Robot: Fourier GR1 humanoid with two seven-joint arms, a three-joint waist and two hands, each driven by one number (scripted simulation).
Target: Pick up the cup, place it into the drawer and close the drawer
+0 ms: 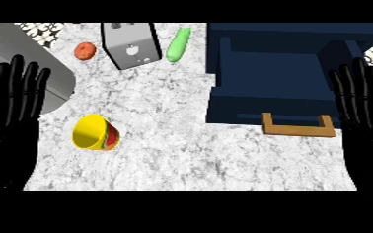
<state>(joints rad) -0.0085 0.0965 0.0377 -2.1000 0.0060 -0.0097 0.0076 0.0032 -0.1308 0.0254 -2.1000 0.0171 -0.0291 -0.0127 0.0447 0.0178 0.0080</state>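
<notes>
Yellow cup [93,133] tipped on side near counter [189,148] left edge. Drawer [273,74] open at right edge. Toaster [131,44], orange fruit [85,51], green vegetable [178,44] lined along back edge. Left hand [23,94], right hand [354,96] spread, fingers up, nothing held.

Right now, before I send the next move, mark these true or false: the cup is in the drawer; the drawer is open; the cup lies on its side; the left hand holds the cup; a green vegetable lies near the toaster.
1. The cup is in the drawer: false, it sits on the counter, left of it.
2. The drawer is open: true.
3. The cup lies on its side: true.
4. The left hand holds the cup: false, its fingers are straight and hold nothing, like the right hand.
5. A green vegetable lies near the toaster: true.
</notes>
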